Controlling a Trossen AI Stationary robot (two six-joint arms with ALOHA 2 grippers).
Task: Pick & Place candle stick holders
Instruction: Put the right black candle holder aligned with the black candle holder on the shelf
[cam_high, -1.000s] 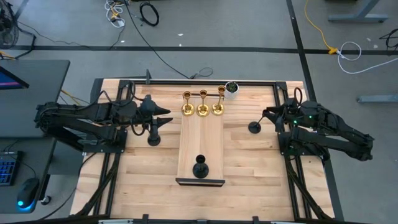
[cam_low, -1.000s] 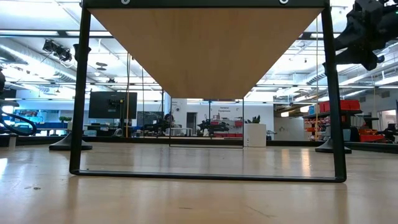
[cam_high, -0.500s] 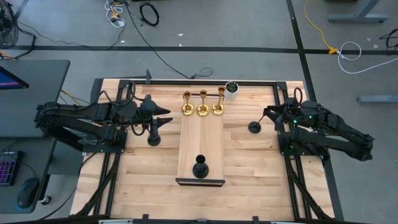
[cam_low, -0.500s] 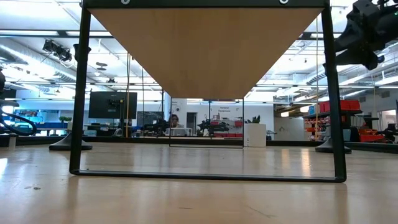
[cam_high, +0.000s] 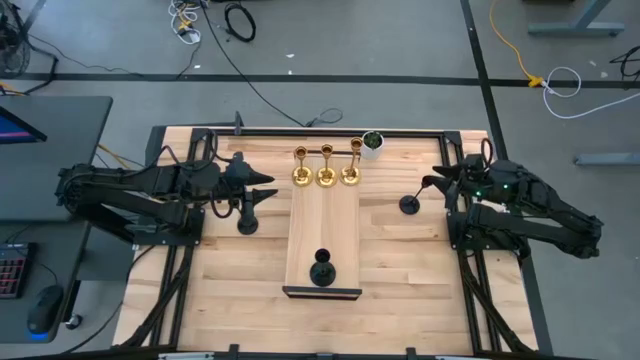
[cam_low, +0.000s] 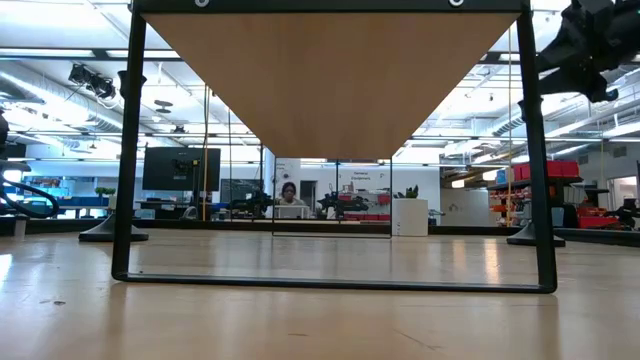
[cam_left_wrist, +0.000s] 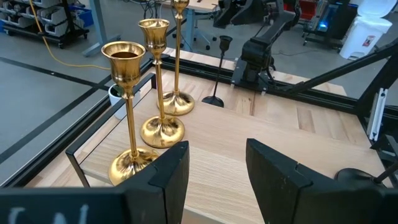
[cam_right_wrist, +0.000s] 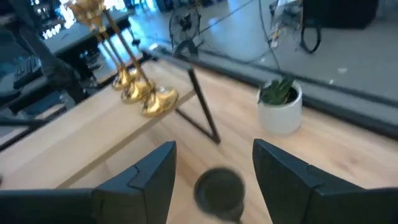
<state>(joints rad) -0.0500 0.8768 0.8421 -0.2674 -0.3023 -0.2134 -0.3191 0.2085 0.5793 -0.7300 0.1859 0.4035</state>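
Note:
Three gold candle stick holders (cam_high: 325, 175) stand in a row on the far end of a raised wooden shelf (cam_high: 322, 225); they also show in the left wrist view (cam_left_wrist: 130, 99). One black holder (cam_high: 321, 270) stands on the shelf's near end. A second black holder (cam_high: 246, 222) stands on the table by my left gripper (cam_high: 268, 190), which is open and empty, level with the gold holders (cam_left_wrist: 217, 155). A third black holder (cam_high: 409, 204) stands on the table just left of my right gripper (cam_high: 436, 180). That gripper is open, with the holder's round dark part (cam_right_wrist: 217, 186) below its gap.
A small white pot with a green plant (cam_high: 372, 143) stands at the table's far edge, right of the gold holders (cam_right_wrist: 280, 109). The shelf rests on a thin black frame (cam_low: 130, 150). Bare table lies on both sides of the shelf.
My right gripper has risen slightly, still close to the black holder, which stays standing where it was.

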